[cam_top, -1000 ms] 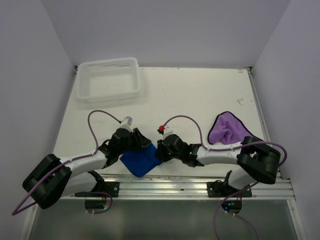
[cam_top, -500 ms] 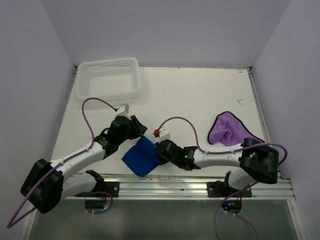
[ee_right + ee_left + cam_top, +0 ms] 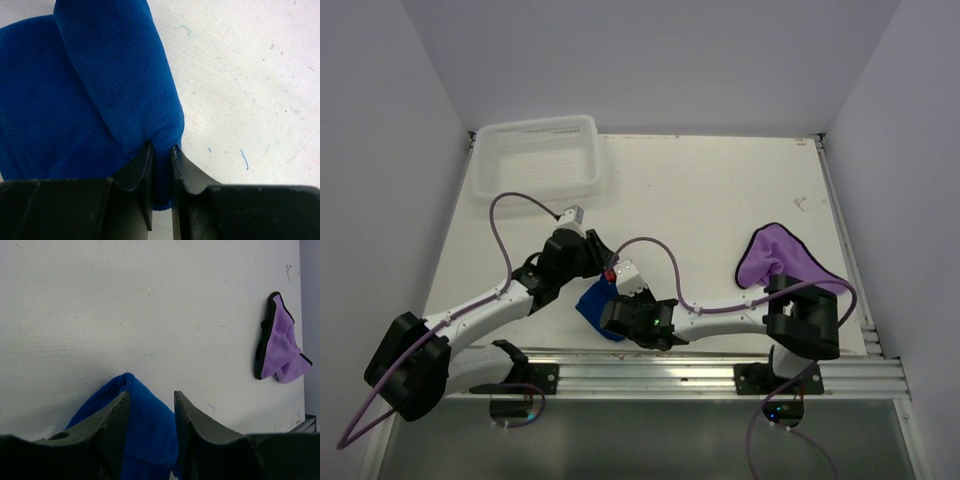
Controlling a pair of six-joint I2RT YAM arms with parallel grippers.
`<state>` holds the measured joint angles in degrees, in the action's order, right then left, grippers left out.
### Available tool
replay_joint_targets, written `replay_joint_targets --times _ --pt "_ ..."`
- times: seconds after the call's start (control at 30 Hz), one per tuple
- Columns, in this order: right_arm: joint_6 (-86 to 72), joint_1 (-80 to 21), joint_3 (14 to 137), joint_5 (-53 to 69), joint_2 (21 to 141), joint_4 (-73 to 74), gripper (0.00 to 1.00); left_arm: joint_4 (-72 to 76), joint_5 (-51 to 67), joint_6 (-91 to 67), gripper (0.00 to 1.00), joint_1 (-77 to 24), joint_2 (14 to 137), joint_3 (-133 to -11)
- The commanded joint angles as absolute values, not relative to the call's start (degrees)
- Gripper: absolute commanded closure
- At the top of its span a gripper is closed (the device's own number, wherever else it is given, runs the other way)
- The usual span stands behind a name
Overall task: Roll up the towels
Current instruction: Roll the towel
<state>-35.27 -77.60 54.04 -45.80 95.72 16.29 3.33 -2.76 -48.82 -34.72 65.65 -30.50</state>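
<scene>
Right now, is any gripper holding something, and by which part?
The right gripper pinches the blue towel at its rolled fold's end; the left gripper's hold cannot be told.

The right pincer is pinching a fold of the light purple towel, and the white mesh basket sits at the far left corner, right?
No: the right pincer is pinching a fold of the royal blue cloth towel, as the right wrist view shows. The light purple dark-edged towel lies apart near the right edge. The white plastic mesh basket is as stated.
</scene>
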Motion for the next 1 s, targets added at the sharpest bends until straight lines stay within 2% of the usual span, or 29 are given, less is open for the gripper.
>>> replay_joint_targets --times 0.0,0.1,0.4,0.67,0.97 --pt "-38.4 -79.3 59.2 -56.8 100.1 24.4 1.0 6.5 -1.0 -48.3 0.55 -34.5 66.0 -32.7" --pt "-40.1 -80.9 62.7 -59.2 103.6 28.9 1.0 6.4 -0.6 -48.5 0.55 -34.5 65.9 -33.1" --pt "-35.4 -86.2 66.5 -63.8 108.3 29.5 1.0 8.1 3.4 -50.1 0.55 -34.5 65.1 -33.5" --pt "-29.9 -91.0 67.5 -63.6 111.1 28.0 1.0 11.7 6.2 -52.8 0.55 -34.7 65.0 -28.8" --pt "-29.4 -91.9 73.5 -63.2 115.2 31.6 1.0 14.5 6.7 -54.8 0.56 -36.3 65.0 -23.6"
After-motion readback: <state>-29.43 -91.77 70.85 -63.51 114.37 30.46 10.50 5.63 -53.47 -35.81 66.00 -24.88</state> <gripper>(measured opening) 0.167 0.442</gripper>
